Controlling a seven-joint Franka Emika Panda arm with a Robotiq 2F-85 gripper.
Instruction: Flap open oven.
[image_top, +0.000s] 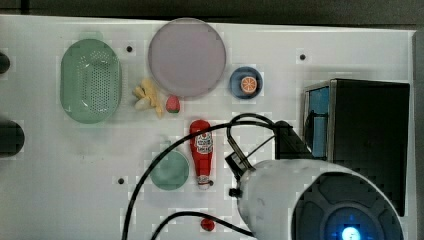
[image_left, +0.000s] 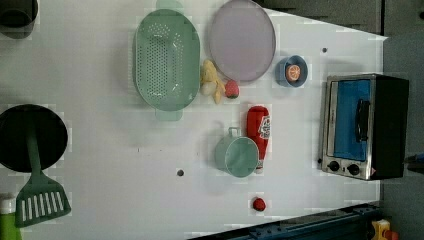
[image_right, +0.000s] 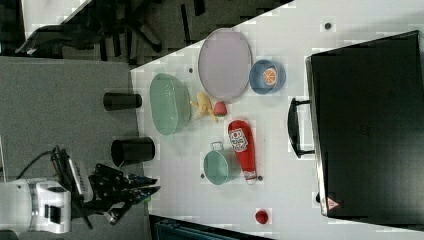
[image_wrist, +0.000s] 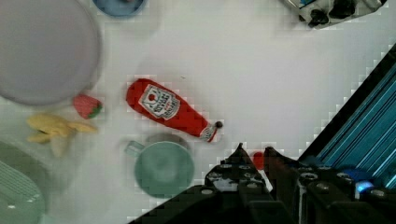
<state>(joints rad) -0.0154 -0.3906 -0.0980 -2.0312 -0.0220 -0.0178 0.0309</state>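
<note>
The oven (image_left: 360, 125) is a black box with a silver front frame, a blue glass door and two dark knobs; it stands at the left view's right edge of the white table. Its door is closed, and the bar handle (image_left: 361, 120) stands out from the glass. The oven's black top (image_right: 370, 130) and handle (image_right: 295, 127) also appear in the right view. My gripper (image_wrist: 254, 151) hangs above the table, well apart from the oven (image_wrist: 336, 9). Its fingertips (image_wrist: 240, 148) stand a narrow gap apart with nothing between them. My arm (image_top: 300, 200) covers the oven's near corner (image_top: 365, 135) in the top view.
A ketchup bottle (image_left: 258, 131) lies beside a green cup (image_left: 237, 156), with a small red fruit (image_left: 258, 203) near the table edge. Farther off are a blue bowl (image_left: 291, 71), a lilac plate (image_left: 242, 40), a green colander (image_left: 166, 59) and a spatula (image_left: 40, 195).
</note>
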